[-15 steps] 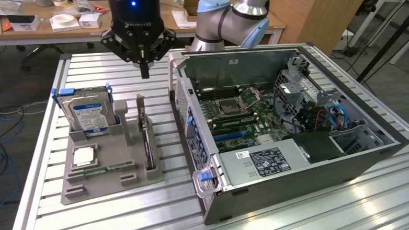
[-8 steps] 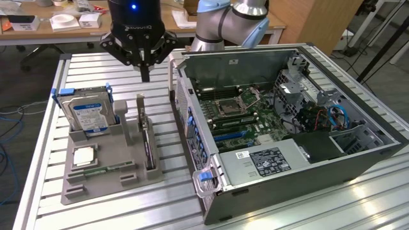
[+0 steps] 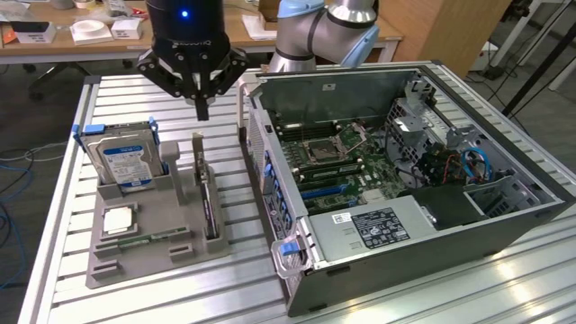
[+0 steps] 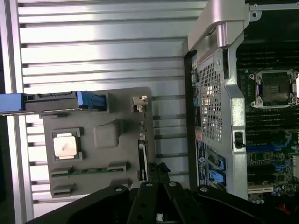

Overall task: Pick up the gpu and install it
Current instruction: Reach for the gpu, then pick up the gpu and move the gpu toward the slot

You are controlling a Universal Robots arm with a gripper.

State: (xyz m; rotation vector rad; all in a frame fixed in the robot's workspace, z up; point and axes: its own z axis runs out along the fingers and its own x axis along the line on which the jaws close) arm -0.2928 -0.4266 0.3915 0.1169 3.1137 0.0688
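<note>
Gripper (image 3: 202,113): fingers closed together, holding nothing, hanging above the far end of the gpu (image 3: 210,206), not touching it.
Gpu: on edge in the grey holder (image 3: 153,262), long axis parallel to the open computer case (image 3: 504,223) wall.
Beside it: hard drive (image 3: 126,158), processor (image 3: 117,220), memory stick (image 3: 155,237).

Black gripper (image 3: 202,110) (blue light (image 3: 183,13) glowing), silver arm (image 3: 311,42), pale-blue caps (image 3: 297,8)

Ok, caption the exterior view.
Shut end effector above the upright graphics card in the gray tray, beside the open computer case.
</note>
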